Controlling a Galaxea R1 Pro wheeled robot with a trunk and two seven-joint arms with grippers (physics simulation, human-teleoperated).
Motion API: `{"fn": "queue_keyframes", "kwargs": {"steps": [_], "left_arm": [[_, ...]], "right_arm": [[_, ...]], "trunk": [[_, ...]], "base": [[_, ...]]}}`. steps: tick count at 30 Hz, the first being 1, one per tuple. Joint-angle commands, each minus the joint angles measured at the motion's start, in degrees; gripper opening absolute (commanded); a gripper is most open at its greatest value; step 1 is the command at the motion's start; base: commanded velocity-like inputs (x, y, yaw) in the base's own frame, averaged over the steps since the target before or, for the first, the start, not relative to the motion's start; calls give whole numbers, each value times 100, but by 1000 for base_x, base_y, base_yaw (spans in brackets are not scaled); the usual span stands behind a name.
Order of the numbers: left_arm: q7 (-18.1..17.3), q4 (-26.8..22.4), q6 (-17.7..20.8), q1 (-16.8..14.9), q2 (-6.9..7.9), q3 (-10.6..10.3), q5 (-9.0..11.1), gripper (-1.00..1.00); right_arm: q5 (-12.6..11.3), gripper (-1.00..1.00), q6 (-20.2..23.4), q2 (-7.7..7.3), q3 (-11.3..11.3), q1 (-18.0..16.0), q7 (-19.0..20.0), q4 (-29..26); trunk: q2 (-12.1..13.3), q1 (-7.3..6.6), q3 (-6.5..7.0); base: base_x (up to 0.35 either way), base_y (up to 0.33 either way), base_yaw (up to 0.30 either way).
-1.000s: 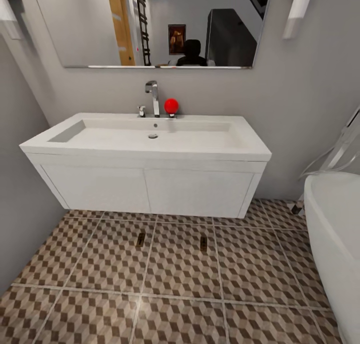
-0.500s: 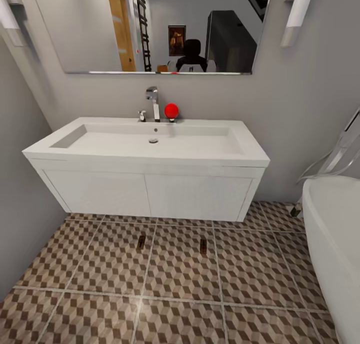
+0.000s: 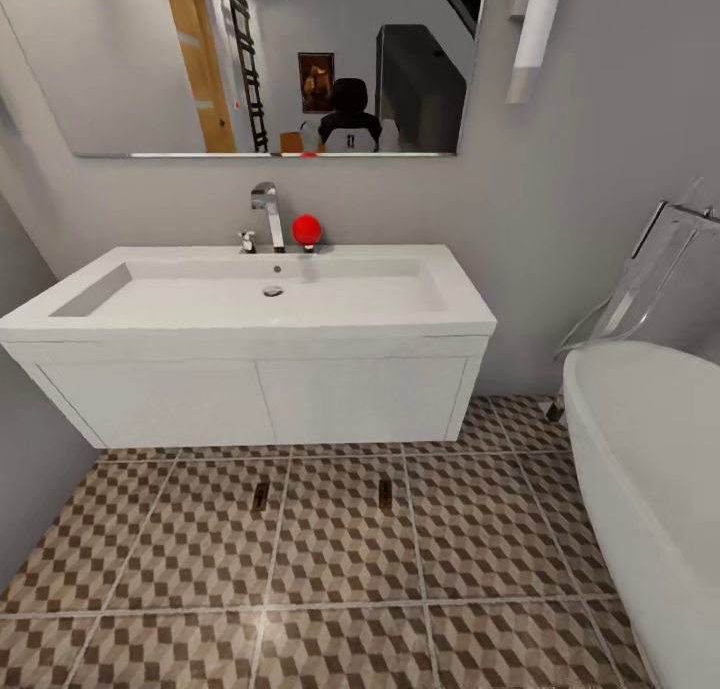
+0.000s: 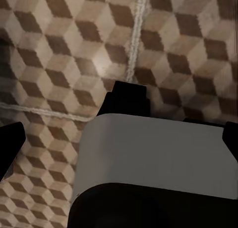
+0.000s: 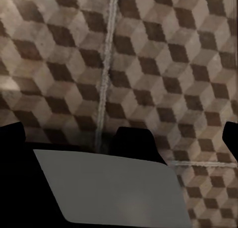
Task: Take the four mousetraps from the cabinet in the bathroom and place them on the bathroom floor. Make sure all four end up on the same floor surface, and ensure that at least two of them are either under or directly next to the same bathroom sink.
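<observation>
The bathroom floor (image 3: 480, 559) lies open between the side wall and the white bathtub (image 3: 650, 469), the bathroom sink (image 3: 250, 304) holds nothing, two mousetraps (image 3: 261, 496) (image 3: 386, 494) lie just before it, and the jaws stand open.

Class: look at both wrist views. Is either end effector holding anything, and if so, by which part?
Nothing is held. Between the spread fingers of the left end effector and the right end effector lie only the bathroom floor and my own base.
</observation>
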Motion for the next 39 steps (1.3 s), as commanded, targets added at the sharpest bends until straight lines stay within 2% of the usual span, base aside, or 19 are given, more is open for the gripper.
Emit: {"fn": "queue_keyframes", "kwargs": {"steps": [1,20,39], "left_arm": [[13,6,13,-5,-2,-50,40,100],[14,6,13,-3,-2,-48,42,100],[18,6,13,-5,-18,-56,42,100]], "right_arm": [[47,100,-27,0,-49,-6,-26,17],[48,100,-27,0,-54,-6,-26,18],[50,100,-19,-5,-54,-6,-34,20]], "trunk": [[-2,-1,-4],[-2,-1,-4],[-2,-1,-4]], "base": [[0,0,-296],[0,0,-288],[0,0,-38]]}}
